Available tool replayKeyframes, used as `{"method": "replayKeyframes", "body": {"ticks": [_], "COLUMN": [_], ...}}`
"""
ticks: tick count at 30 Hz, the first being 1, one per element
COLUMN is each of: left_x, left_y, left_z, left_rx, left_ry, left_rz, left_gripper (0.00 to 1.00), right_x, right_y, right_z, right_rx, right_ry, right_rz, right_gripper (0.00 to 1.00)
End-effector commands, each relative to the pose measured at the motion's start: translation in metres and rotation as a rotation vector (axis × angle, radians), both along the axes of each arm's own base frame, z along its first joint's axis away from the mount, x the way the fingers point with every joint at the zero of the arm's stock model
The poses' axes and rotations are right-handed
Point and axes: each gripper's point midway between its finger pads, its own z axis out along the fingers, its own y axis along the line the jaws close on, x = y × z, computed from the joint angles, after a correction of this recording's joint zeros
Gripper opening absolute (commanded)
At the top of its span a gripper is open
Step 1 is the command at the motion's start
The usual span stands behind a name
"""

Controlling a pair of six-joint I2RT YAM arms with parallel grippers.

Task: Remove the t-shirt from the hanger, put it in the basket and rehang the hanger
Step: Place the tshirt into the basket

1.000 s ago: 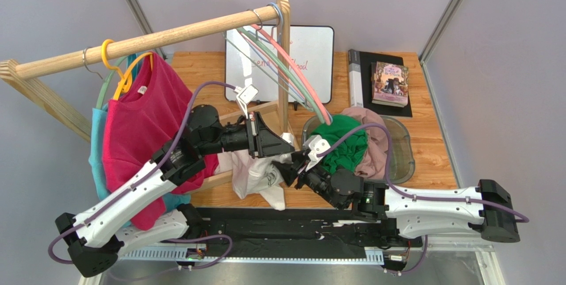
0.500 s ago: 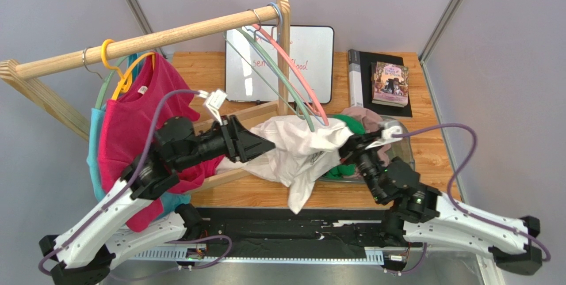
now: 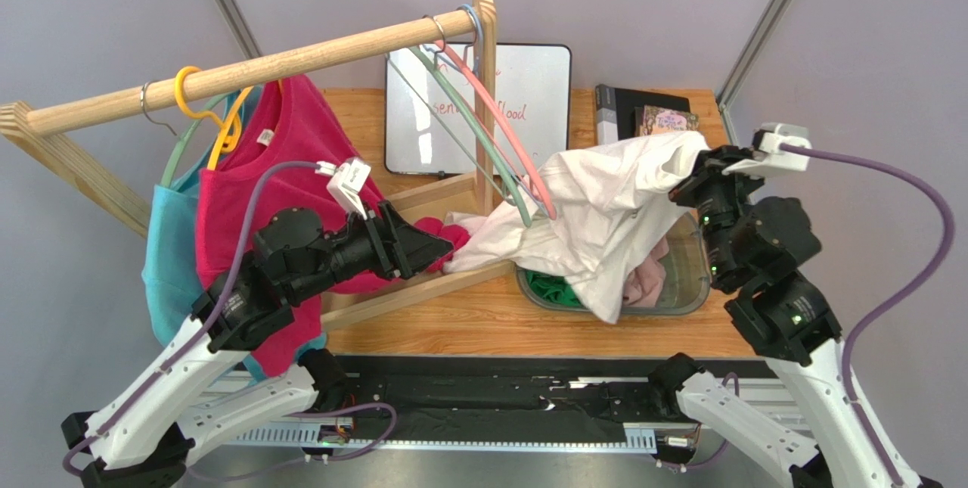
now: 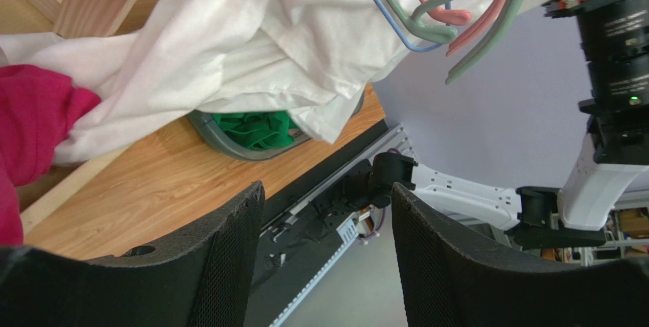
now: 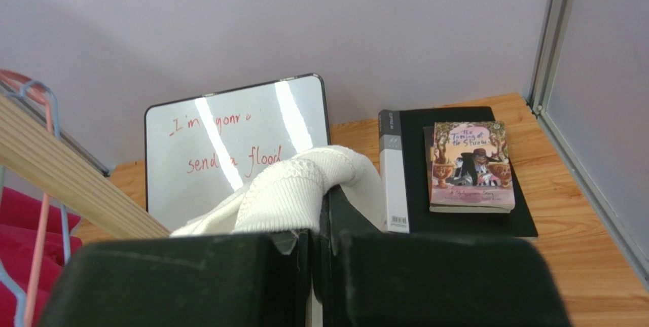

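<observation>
— Wooden table, lavender walls. Left gripper?
— Jaws wide, holding nothing, just beside the white t-shirt.
— Right gripper?
— Clamped on the shirt's edge, high above the bin; cloth drapes behind the hangers.

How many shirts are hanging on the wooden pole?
2. A pink shirt hangs near the pole's left end; a blue shirt hangs beside it, partly covered. Others could hide behind them.
</observation>
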Motion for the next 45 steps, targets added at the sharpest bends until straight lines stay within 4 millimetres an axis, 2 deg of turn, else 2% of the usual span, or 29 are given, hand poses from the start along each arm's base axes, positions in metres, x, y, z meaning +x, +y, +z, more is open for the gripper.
{"method": "replayKeyframes", "body": {"ticks": [1,3,4,6,7,10,11,13,15,20,21,23,25,27,28,30,31,32,33,34,36,37,38,39,40,41,42,43,45], "left_x": [0.004,0.005,0.005,0.006,0.005,0.005,0.004,0.004,0.002,0.001,0.001,0.001,0.0,-0.001,-0.001,-0.002,-0.003,-0.004,-0.004,-0.005,-0.007,-0.008,-0.008,-0.009,-0.011,-0.008,-0.001,-0.002,0.01], "left_y": [0.008,0.009,0.009,0.009,0.01,0.011,0.012,0.014,0.015,0.015,0.015,0.014,0.014,0.014,0.015,0.017,0.018,0.019,0.02,0.022,0.025,0.028,0.03,0.033,0.038,0.047,0.048,0.07,0.084], "left_z": [0.011,0.011,0.011,0.01,0.01,0.008,0.009,0.009,0.01,0.011,0.012,0.011,0.011,0.012,0.012,0.013,0.014,0.015,0.016,0.021,0.027,0.041,0.044,0.051,0.074,0.074,0.075,0.093,0.1], "left_rx": [-0.004,0.0,0.0,0.008,0.008,0.017,0.018,0.018,0.013,0.009,0.006,0.005,0.004,0.004,0.004,0.005,0.002,0.0,-0.001,-0.008,-0.005,-0.021,-0.002,0.006,-0.005,0.066,0.125,0.17,0.293], "left_ry": [-0.043,-0.044,-0.046,-0.046,-0.046,-0.045,-0.045,-0.048,-0.052,-0.052,-0.055,-0.052,-0.05,-0.053,-0.053,-0.057,-0.062,-0.066,-0.071,-0.082,-0.1,-0.126,-0.147,-0.17,-0.215,-0.245,-0.249,-0.271,-0.3], "left_rz": [0.036,0.044,0.045,0.047,0.047,0.047,0.049,0.051,0.052,0.049,0.048,0.042,0.039,0.036,0.036,0.039,0.041,0.041,0.042,0.044,0.042,0.044,0.044,0.047,0.048,0.069,0.082,0.145,0.203], "left_gripper": [0.66,0.66,0.66,0.66,0.66,0.66,0.66,0.66,0.65,0.65,0.65,0.65,0.65,0.65,0.65,0.65,0.65,0.65,0.65,0.65,0.65,0.65,0.64,0.64,0.64,0.64,0.64,0.64,0.64], "right_x": [-0.028,-0.029,-0.039,-0.039,-0.051,-0.052,-0.061,-0.053,-0.054,-0.039,-0.028,-0.023,-0.005,-0.004,0.006,0.005,0.014,0.017,0.015,0.021,0.022,0.023,0.02,0.018,0.016,0.01,0.007,0.005,0.0], "right_y": [-0.02,-0.022,-0.029,-0.029,-0.036,-0.036,-0.042,-0.038,-0.043,-0.038,-0.029,-0.02,-0.003,0.007,0.017,0.024,0.03,0.031,0.029,0.027,0.022,0.012,0.009,0.008,0.005,0.002,0.002,0.004,0.002], "right_z": [0.07,0.086,0.108,0.125,0.149,0.171,0.187,0.193,0.202,0.189,0.172,0.154,0.115,0.095,0.06,0.032,-0.01,-0.033,-0.047,-0.098,-0.14,-0.165,-0.202,-0.222,-0.238,-0.262,-0.272,-0.278,-0.282], "right_rx": [0.057,0.052,0.064,0.053,0.074,0.054,0.052,0.019,-0.015,-0.045,-0.061,-0.028,-0.013,0.018,0.038,0.067,0.056,0.081,0.102,0.076,0.148,0.159,0.164,0.205,0.224,0.228,0.264,0.266,0.233], "right_ry": [-0.14,-0.154,-0.198,-0.217,-0.263,-0.289,-0.327,-0.325,-0.337,-0.294,-0.255,-0.228,-0.159,-0.135,-0.063,-0.026,0.052,0.09,0.102,0.196,0.272,0.308,0.378,0.42,0.45,0.5,0.525,0.542,0.563], "right_rz": [0.0,-0.007,-0.012,-0.011,-0.015,-0.016,-0.018,-0.021,-0.05,-0.066,-0.05,-0.014,0.025,0.071,0.088,0.118,0.12,0.11,0.099,0.057,-0.008,-0.077,-0.114,-0.141,-0.175,-0.202,-0.218,-0.209,-0.201], "right_gripper": [0.0,0.0,0.0,0.0,0.0,0.0,0.0,0.0,0.0,0.0,0.0,0.0,0.0,0.0,0.0,0.0,0.0,0.0,0.0,0.0,0.0,0.0,0.0,0.0,0.0,0.01,0.01,0.04,0.08]}}
